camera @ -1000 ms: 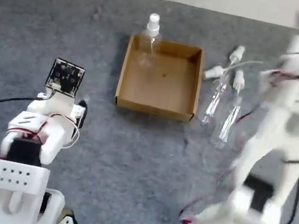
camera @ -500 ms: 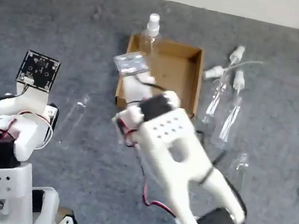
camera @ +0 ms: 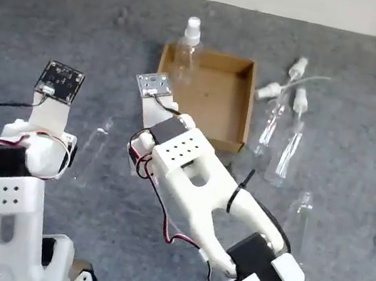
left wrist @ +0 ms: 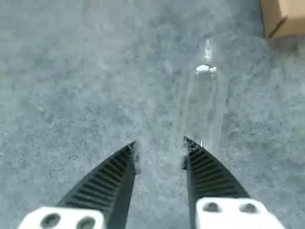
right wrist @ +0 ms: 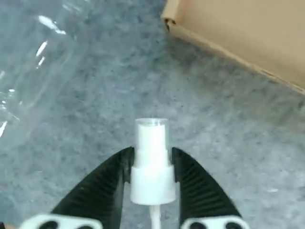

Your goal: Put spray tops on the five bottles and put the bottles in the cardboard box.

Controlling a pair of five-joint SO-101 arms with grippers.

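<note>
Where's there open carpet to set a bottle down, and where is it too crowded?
Free: the carpet left of the cardboard box, behind the uncapped bottle, and the right edge. Most of the box floor is bare; one capped bottle stands at its back corner. Crowded: right of the box, where loose bottles and spray tops lie.

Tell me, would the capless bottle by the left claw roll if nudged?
Probably: the bottle lies on its side and looks round, though the carpet may slow it. It looks empty, so likely light and easily shoved.
</note>
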